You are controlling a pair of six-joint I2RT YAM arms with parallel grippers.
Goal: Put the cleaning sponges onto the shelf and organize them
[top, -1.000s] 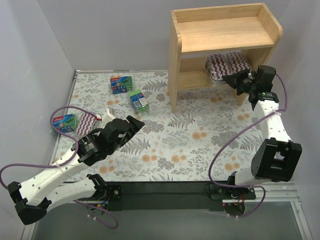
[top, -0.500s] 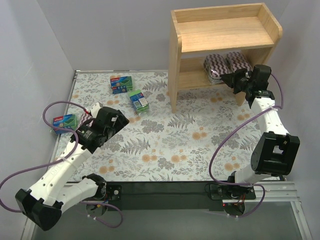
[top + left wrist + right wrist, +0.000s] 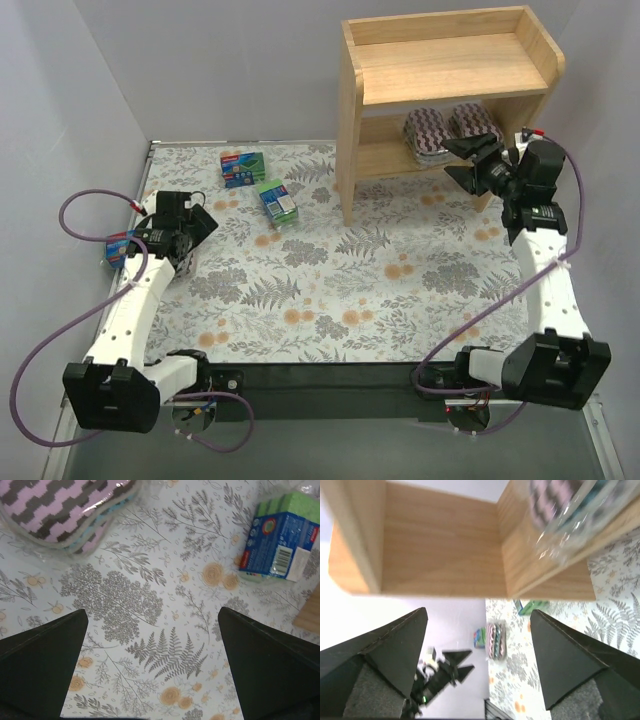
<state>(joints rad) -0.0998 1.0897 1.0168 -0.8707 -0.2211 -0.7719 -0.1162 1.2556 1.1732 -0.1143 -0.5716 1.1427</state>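
Two striped cleaning sponges (image 3: 428,130) (image 3: 470,122) lie side by side on the lower tier of the wooden shelf (image 3: 450,70). My right gripper (image 3: 455,160) hangs open just in front of them, with nothing between its fingers; in its wrist view one wrapped striped pad (image 3: 560,505) shows on the shelf board above the right gripper (image 3: 479,611). My left gripper (image 3: 195,240) is open over the mat's left side. A third striped pad (image 3: 60,510) lies ahead of the left gripper (image 3: 152,611), apart from it. Green sponge packs (image 3: 243,168) (image 3: 277,200) (image 3: 118,245) lie on the mat.
The floral mat (image 3: 350,290) covers the table. Grey walls close in on the left, back and right. The shelf's left leg (image 3: 348,200) stands on the mat near the middle green pack (image 3: 280,540). The shelf's top tier (image 3: 450,65) holds nothing.
My right gripper has opened and let go of the striped pad on the lower tier, drawing back a little. My left arm has swung left toward the wall.
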